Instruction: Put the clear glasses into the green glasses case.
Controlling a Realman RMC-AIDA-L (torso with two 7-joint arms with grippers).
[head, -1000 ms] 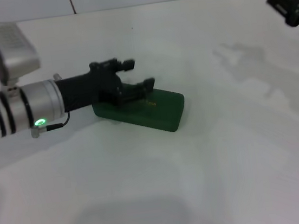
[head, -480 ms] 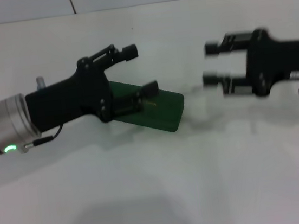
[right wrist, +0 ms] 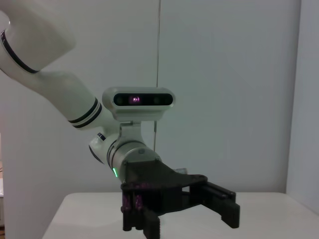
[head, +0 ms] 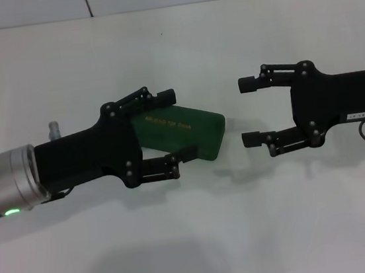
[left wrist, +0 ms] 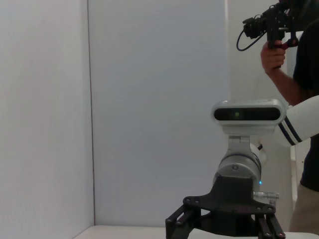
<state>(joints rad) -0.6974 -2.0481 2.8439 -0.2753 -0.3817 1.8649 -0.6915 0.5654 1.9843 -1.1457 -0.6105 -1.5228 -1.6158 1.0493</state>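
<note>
From the head camera, the left gripper point(head: 180, 125) is reaching level from the left, its jaws spread wide and empty above the green case point(head: 181, 133), which is lying closed on the white table point(head: 248, 235). The right gripper point(head: 249, 112) is facing it, equally wide and empty.

The left wrist camera is showing the right gripper point(left wrist: 227, 219) head-on.

The right wrist camera is showing the left gripper point(right wrist: 184, 209), fingers parted.

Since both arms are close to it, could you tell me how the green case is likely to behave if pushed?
The green glasses case looks rigid and smooth, so it would probably slide rather than deform. Its flat oblong shape seems unlikely to roll or tip.
</note>
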